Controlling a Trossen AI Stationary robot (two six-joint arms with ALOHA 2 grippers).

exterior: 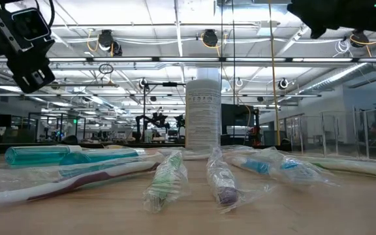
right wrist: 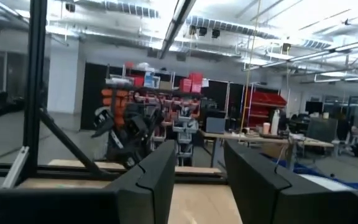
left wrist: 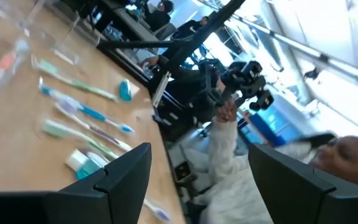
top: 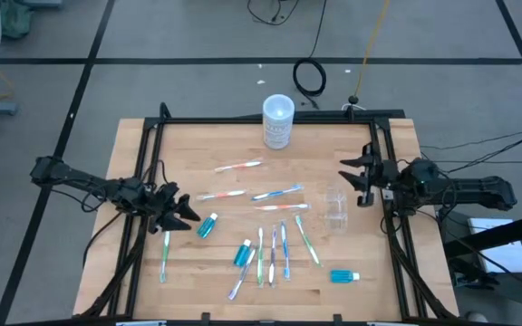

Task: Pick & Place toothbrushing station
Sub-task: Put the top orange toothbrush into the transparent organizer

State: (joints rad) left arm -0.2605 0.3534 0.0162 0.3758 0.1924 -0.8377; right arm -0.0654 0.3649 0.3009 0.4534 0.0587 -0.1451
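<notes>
- We judge the toothbrushes (top: pixel 275 249), scattered mid-table, to be light and stiff but slick in their crinkly wrappers; we would pinch one across the middle of its handle.
- The clear holder (top: pixel 335 207) stands right of centre, near the right gripper (top: pixel 362 175). It looks stiff and rigid, so we would hold it firmly by the rim.
- The teal bottles (top: pixel 207 225) look firm.
- The left gripper (top: pixel 181 210) hovers beside one bottle, fingers apart, holding nothing.
- The right gripper's fingers are also apart and empty.
</notes>
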